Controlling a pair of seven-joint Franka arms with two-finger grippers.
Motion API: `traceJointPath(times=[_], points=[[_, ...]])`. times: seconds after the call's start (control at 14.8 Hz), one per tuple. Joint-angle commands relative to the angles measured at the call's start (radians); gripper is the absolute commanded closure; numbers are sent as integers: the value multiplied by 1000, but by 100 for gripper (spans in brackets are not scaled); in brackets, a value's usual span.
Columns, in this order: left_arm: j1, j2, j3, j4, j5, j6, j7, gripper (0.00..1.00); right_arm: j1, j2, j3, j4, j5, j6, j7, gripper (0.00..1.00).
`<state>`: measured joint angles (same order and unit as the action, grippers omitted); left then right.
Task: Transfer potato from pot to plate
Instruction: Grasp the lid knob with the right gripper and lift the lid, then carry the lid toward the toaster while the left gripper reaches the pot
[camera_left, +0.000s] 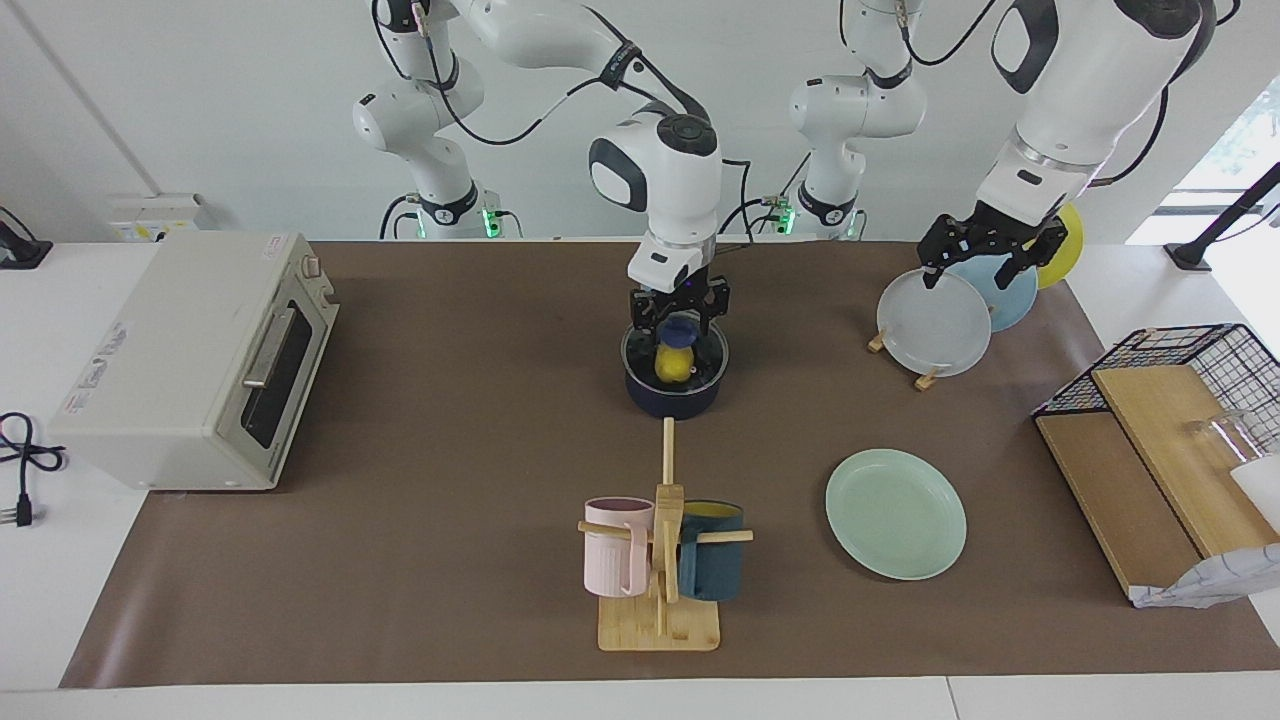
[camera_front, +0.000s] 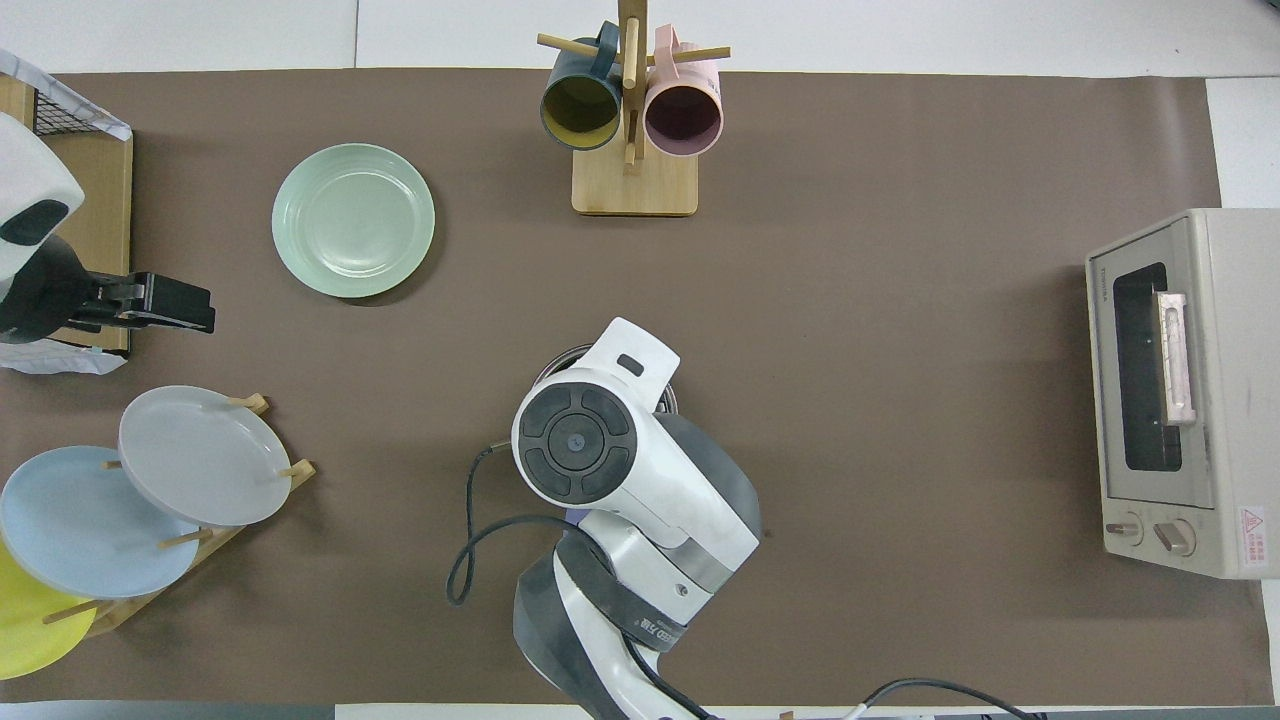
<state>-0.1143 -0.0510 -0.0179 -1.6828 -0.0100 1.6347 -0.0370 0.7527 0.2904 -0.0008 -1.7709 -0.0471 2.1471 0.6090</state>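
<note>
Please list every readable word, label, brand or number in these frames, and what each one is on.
No text can be read with certainty.
Brand line on the toaster oven beside its door: too small to read.
Red warning sticker by its knobs: too small.
Top stickers: too small.
Lettered band on the right arm: too small.

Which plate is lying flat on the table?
The round pale mint-green plate. The grey, light blue and yellow plates stand tilted in the wooden rack.
</note>
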Motion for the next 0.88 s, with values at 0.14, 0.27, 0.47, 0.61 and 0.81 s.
traceJointPath(times=[0.14, 0.27, 0.47, 0.61, 0.81], points=[[-1, -18, -7, -21, 1, 19, 2, 0, -1, -28, 1, -36, -16, 27, 5, 40], [-2, -18, -7, -21, 1, 19, 0, 0, -1, -28, -1, -32, -16, 20, 5, 45], [-7, -18, -7, -21, 1, 16, -3, 0, -1, -22, -1, 19, -17, -21, 8, 48], [-8, -18, -8, -21, 1, 20, -7, 0, -19, -19, -4, 103, -17, -123, 0, 48], [-11, -16, -16, -18, 1, 19, -7, 0, -96, -28, -7, 130, -14, -173, -85, 48]])
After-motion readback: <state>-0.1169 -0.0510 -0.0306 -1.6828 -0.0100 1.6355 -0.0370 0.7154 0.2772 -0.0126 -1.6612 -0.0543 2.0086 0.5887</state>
